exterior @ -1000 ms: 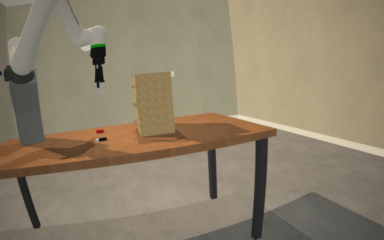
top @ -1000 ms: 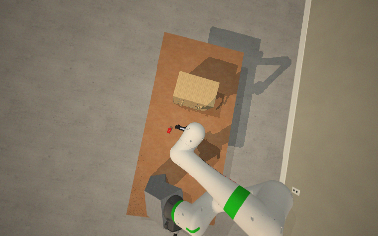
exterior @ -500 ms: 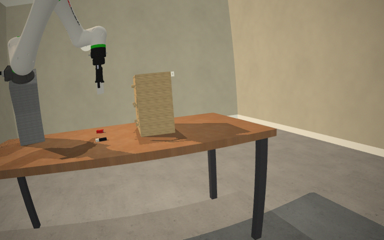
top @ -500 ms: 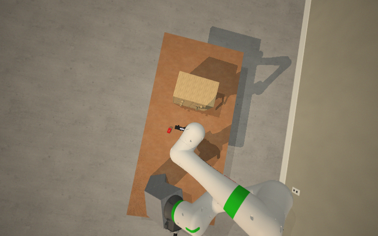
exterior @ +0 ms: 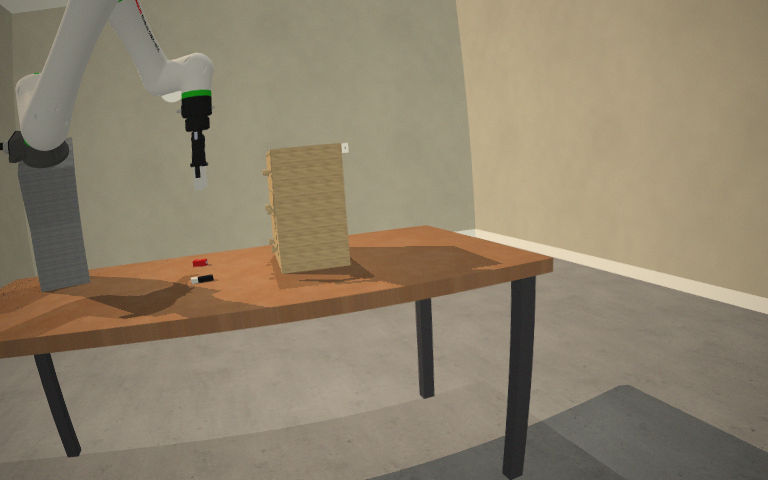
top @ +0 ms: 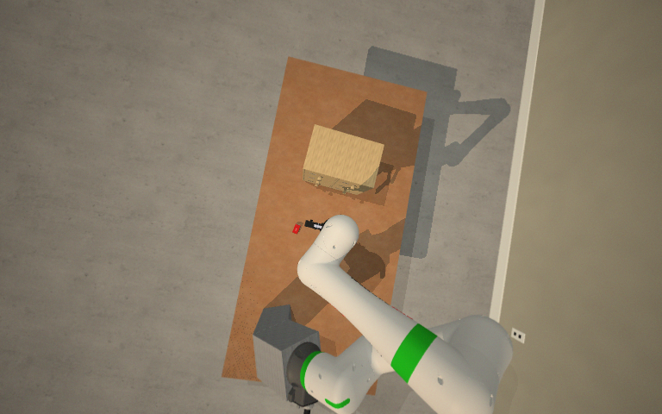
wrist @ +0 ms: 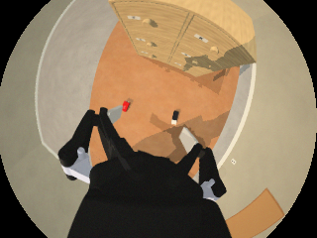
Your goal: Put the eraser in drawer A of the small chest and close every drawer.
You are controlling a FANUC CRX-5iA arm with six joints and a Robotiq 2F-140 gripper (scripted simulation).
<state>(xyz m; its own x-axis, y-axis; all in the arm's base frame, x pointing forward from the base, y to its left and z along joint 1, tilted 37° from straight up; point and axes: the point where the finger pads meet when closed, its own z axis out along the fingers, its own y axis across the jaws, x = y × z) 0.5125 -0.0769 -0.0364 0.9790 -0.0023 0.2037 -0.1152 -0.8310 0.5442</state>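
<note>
The small wooden chest [exterior: 310, 206] stands upright on the table, also in the top view [top: 343, 158] and the wrist view [wrist: 185, 23]. All its drawers look pushed in, with small knobs on the front; the marks are too small to read. A small red block [exterior: 199, 262] and a small black piece with a white end [exterior: 202, 279] lie on the table in front of the chest. I cannot tell which of the two is the eraser. Both show in the wrist view, the red one [wrist: 126, 105] and the black-and-white one [wrist: 173, 118]. My gripper [exterior: 198, 182] [wrist: 152, 122] hangs high above them, pointing down, open and empty.
The grey robot pedestal [exterior: 52, 217] stands at the left end of the table. The table edges are close on both long sides of the chest [top: 420, 146]. The arm [top: 351, 287] covers part of the table in the top view.
</note>
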